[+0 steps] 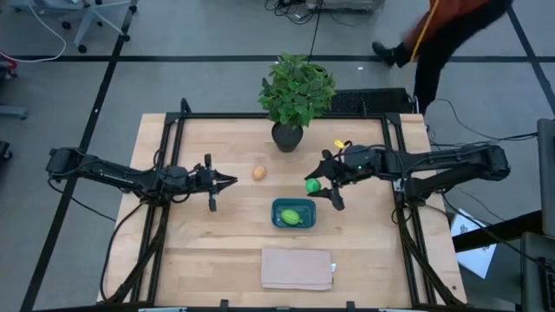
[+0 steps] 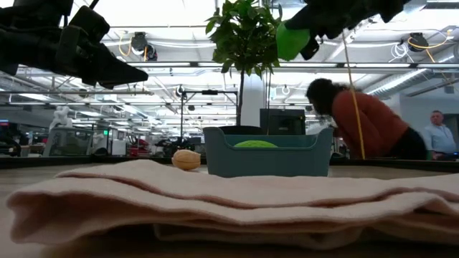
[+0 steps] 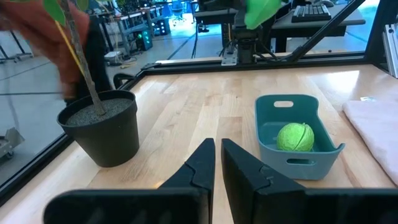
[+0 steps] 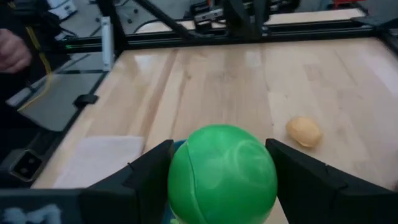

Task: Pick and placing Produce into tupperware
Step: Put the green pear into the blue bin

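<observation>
My right gripper hangs above the table's middle right, just beyond the tupperware's far right corner, shut on the bright green ball. The teal tupperware rests on the table with the yellow-green fruit inside it. The tan-orange egg-like piece lies on the wood to the tupperware's far left. My left gripper hovers shut, left of the egg, holding nothing. In the low view the ball is high above the tupperware. My right gripper pinches the green ball between its two fingers, one on each opposite side of it. The fingers come from the table's right, about level. The ball is lifted clear, well above the table.
A potted leafy plant stands at the table's far middle, behind the egg and my right gripper. A folded beige cloth lies near the near edge. A person bends over in the room beyond the table's far right. Bare wood lies on the left.
</observation>
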You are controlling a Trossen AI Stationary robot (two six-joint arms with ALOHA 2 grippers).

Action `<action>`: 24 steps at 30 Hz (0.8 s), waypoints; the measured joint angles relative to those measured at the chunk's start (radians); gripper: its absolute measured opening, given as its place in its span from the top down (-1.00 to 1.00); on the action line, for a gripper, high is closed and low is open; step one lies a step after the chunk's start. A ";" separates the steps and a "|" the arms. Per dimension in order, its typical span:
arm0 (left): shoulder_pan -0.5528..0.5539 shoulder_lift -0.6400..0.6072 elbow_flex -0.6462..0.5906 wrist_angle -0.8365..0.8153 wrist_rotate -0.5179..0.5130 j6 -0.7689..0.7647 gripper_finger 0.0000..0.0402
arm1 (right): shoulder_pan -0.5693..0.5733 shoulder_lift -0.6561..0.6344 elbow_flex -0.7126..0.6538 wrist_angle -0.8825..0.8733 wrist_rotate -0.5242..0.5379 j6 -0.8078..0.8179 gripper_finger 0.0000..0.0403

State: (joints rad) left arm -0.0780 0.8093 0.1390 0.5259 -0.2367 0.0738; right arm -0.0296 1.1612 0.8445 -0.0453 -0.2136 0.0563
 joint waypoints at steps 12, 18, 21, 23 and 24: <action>0.000 0.000 0.000 -0.001 0.000 0.000 0.84 | 0.054 0.106 0.116 0.009 -0.002 -0.014 -0.17; 0.000 0.000 0.000 -0.001 0.000 0.000 0.84 | 0.058 0.153 0.116 -0.021 -0.006 -0.019 -0.17; 0.000 0.000 0.000 -0.001 0.000 0.000 0.84 | 0.058 0.172 0.116 -0.053 -0.008 -0.044 -0.17; 0.000 0.000 0.000 -0.001 0.000 0.000 0.84 | 0.056 0.187 0.116 -0.076 -0.020 -0.046 -0.17; 0.000 0.000 0.000 -0.001 0.000 0.000 0.84 | 0.052 0.197 0.116 -0.079 -0.030 -0.045 -0.17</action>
State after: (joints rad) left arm -0.0780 0.8093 0.1390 0.5246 -0.2367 0.0742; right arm 0.0226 1.3580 0.9604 -0.1246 -0.2434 0.0112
